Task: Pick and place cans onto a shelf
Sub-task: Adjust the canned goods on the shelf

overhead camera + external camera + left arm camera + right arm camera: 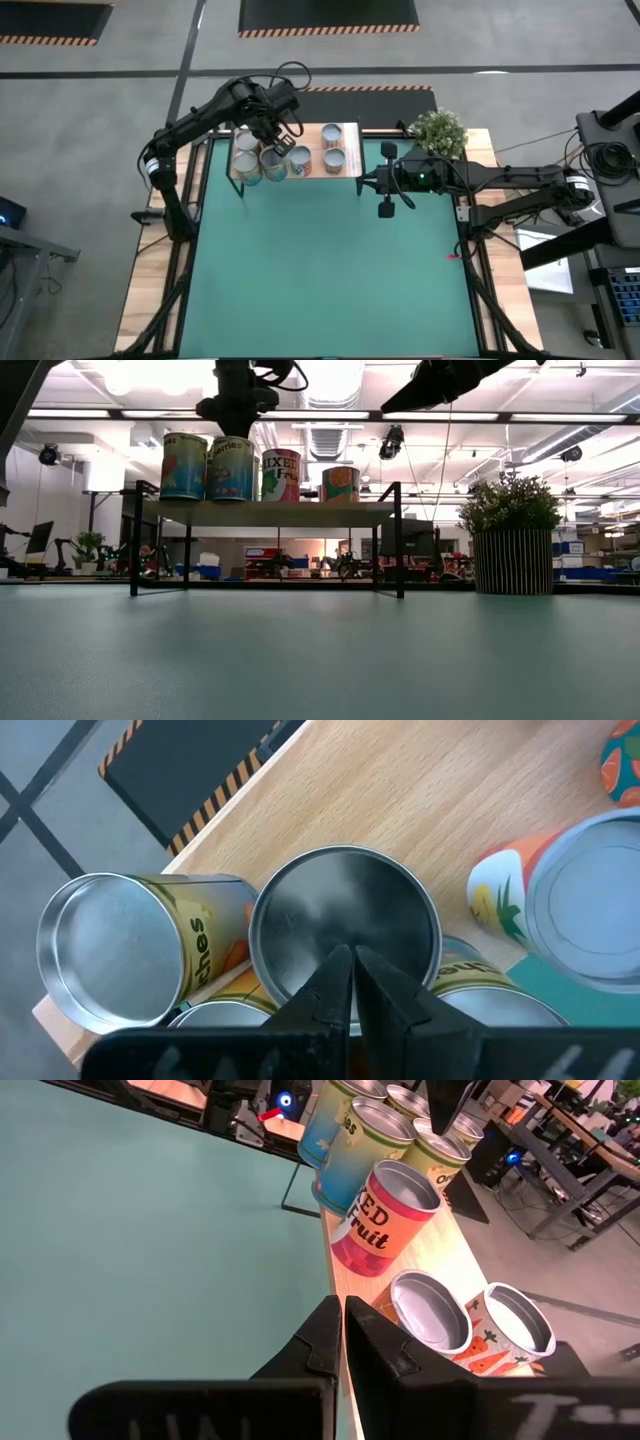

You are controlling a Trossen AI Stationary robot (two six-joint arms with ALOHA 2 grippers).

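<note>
The cans (pixel 272 160) stand grouped on the wooden shelf (pixel 345 128) at the far edge of the green surface (pixel 330 270), most of them crowded at the shelf's left end and two more toward its right end. The left claw (pixel 282 140) hangs just above that crowded group, its fingers (pixel 335 985) pressed together and holding nothing, over a silvery can top (pixel 345 915). The right claw (pixel 386 208) waits over the surface just beside the shelf's right end, likewise pinched closed and empty. A potted plant (pixel 438 130) sits at the far right corner.
</note>
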